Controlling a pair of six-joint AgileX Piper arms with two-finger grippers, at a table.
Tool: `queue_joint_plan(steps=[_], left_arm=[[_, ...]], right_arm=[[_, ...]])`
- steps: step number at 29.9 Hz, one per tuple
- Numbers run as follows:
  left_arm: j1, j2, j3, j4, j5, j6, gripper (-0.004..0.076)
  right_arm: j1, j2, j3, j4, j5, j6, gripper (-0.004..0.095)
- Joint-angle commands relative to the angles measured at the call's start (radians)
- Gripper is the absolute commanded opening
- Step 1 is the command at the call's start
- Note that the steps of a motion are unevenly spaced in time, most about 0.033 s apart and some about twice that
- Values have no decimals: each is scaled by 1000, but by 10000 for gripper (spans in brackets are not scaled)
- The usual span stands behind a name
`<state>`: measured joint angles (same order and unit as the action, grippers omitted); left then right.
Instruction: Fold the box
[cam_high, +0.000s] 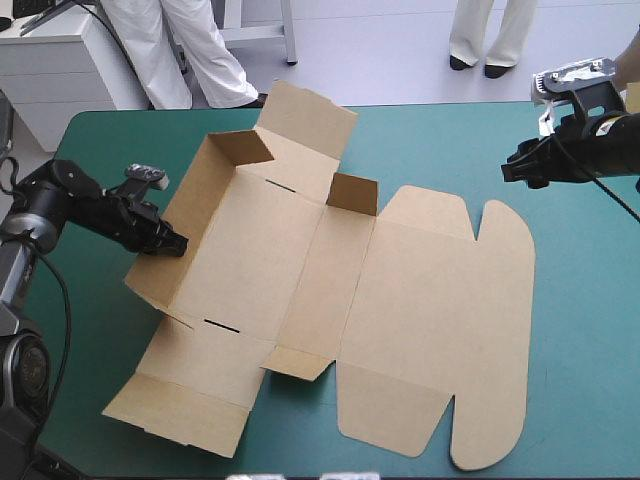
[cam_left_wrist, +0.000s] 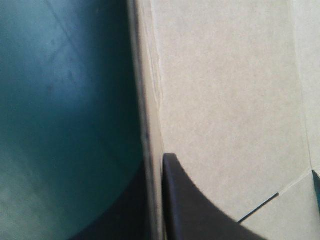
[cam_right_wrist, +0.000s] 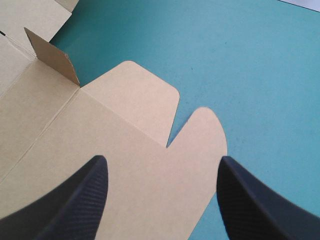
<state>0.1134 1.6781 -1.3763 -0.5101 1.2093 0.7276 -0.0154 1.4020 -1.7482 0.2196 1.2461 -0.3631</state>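
Observation:
The brown box (cam_high: 400, 300) lies as a cut sheet across the middle of the table, its lid flat toward the right. The long left wall (cam_high: 175, 215) stands raised, and a small tab (cam_high: 352, 192) is upright near the middle. My left gripper (cam_high: 172, 244) is shut on that left wall's edge; in the left wrist view the board (cam_left_wrist: 230, 100) runs between the black fingers (cam_left_wrist: 200, 215). Above the far right of the table, my right gripper (cam_high: 515, 170) is open. In its own view the gripper (cam_right_wrist: 162, 159) hovers over the lid's rounded flaps (cam_right_wrist: 200, 135).
A far flap (cam_high: 305, 120) tilts up by the table's far edge, and a near flap (cam_high: 185, 405) lies flat toward the front left. The teal-green cover (cam_high: 590, 330) stretches wide to the right of the box.

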Motion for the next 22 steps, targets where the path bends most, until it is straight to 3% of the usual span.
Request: queue_joint_plan(steps=[1, 7, 22], left_arm=[[-75, -25, -128, 45, 95, 78, -32], [-186, 12, -274, 82, -44, 209, -32], [-467, 66, -440, 193, -614, 618, -27]], right_arm=[[-6, -41, -22, -8, 0, 14, 574], [-6, -43, -22, -6, 0, 21, 572], [-6, -49, -22, -6, 0, 79, 572]])
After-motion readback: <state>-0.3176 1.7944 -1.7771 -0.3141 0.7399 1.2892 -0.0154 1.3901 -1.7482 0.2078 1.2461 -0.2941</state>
